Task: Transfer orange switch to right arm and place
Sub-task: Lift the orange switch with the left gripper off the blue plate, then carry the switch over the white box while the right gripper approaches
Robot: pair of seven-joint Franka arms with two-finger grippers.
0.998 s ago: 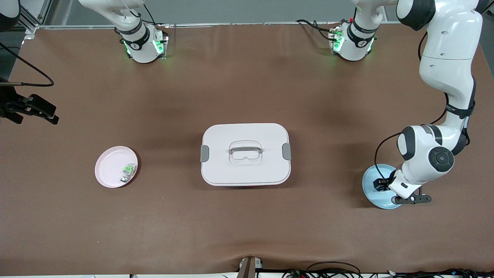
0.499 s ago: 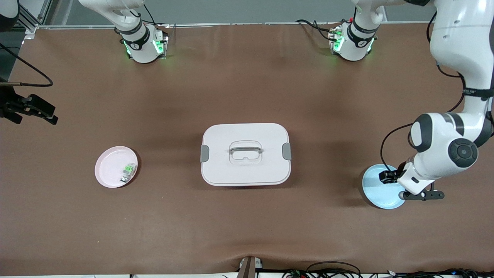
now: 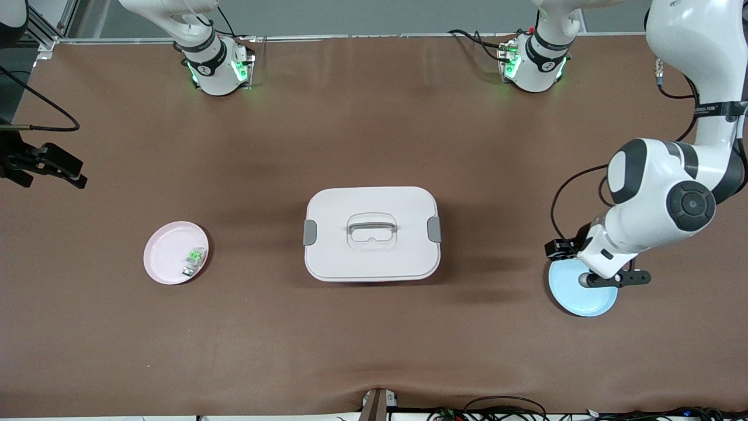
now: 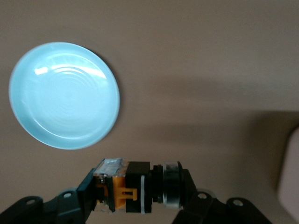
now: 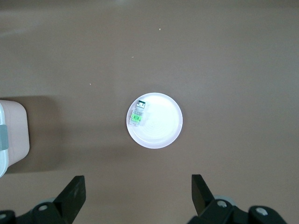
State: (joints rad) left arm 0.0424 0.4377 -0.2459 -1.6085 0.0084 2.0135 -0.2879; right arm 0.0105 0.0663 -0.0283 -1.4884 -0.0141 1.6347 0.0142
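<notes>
Orange switch (image 4: 135,188) clamped in left pincer (image 4: 140,196) above table

A robotics lab: two robot arm bases (image 3: 213,70) bolted on a brown-covered table (image 3: 374,146), cables (image 3: 497,409) along its edge.

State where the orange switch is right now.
The orange switch is off the table, clamped in the left gripper high up beside the blue plate at the left arm's end.
</notes>
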